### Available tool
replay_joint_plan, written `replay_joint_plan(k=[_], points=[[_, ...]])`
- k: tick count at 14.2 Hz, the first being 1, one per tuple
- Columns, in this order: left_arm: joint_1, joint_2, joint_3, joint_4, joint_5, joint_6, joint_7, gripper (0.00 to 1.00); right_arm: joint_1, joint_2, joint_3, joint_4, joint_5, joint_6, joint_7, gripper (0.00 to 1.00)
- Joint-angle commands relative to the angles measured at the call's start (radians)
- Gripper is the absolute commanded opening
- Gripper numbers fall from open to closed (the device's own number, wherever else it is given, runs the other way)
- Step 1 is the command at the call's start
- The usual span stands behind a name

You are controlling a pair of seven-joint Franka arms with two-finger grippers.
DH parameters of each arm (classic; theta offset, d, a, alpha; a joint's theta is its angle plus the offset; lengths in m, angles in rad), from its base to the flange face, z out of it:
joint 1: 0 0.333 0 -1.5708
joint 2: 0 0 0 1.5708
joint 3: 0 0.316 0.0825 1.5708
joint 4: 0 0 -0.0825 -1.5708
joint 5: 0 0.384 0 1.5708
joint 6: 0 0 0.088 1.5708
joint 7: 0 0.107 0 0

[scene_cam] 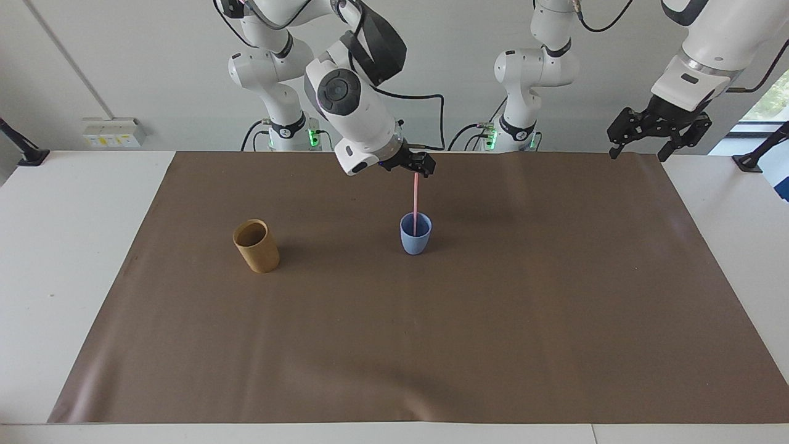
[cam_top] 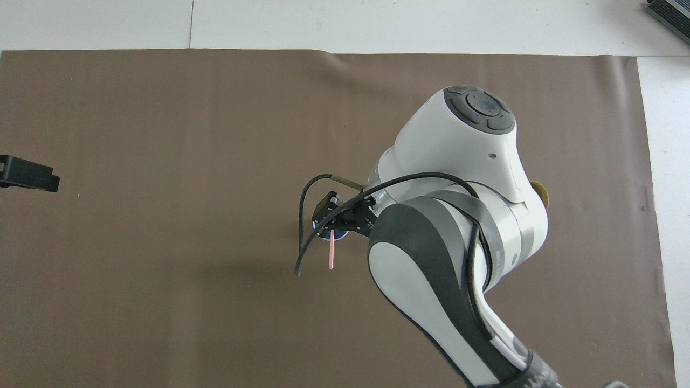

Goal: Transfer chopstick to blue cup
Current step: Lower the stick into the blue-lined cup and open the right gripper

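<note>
Mid-mat, the blue cup (scene_cam: pixel 415 234) stands upright with the chopstick (scene_cam: pixel 416 204) in it. The stick's lower end is inside the cup, the rest sticks up above the rim, close to vertical with a slight lean.

The right gripper (scene_cam: pixel 418 165) is up in the air over the cup, right at the chopstick's top end. Its fingers are spread apart and not clamping the stick; from the facing view I can't tell whether the tip brushes a finger. In the overhead view the right gripper (cam_top: pixel 335 218) covers most of the cup, with only a sliver of blue showing under it, and the chopstick (cam_top: pixel 332 248) pokes out below the fingers.

The left gripper (scene_cam: pixel 657 131) waits high over the left arm's end of the table, fingers open, holding nothing. Only its tip (cam_top: pixel 28 174) shows in the overhead view.

A tan cup (scene_cam: pixel 256 246) stands on the brown mat (scene_cam: pixel 431 345) toward the right arm's end, well apart from the blue cup, about level with it.
</note>
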State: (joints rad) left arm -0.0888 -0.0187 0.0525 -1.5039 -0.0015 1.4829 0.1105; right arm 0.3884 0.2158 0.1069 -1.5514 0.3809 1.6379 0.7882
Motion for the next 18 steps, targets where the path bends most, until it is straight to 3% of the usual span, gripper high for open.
replay_joint_plan(k=[1,7,14,18], points=[[0.014,-0.007,-0.013,0.01,0.014,-0.019,0.0,1.0,-0.022,-0.085,0.005,-0.004,-0.169,-0.02,-0.072,1.0],[0.014,-0.007,-0.013,0.01,0.014,-0.019,0.0,1.0,-0.15,-0.15,0.001,-0.004,-0.364,-0.006,-0.245,1.0],[0.014,-0.007,-0.013,0.008,0.014,-0.019,0.0,1.0,-0.292,-0.203,-0.004,-0.001,-0.419,-0.042,-0.36,1.0],[0.014,-0.007,-0.013,0.008,0.014,-0.019,0.0,1.0,-0.281,-0.236,-0.097,-0.001,-0.428,-0.084,-0.481,1.0]])
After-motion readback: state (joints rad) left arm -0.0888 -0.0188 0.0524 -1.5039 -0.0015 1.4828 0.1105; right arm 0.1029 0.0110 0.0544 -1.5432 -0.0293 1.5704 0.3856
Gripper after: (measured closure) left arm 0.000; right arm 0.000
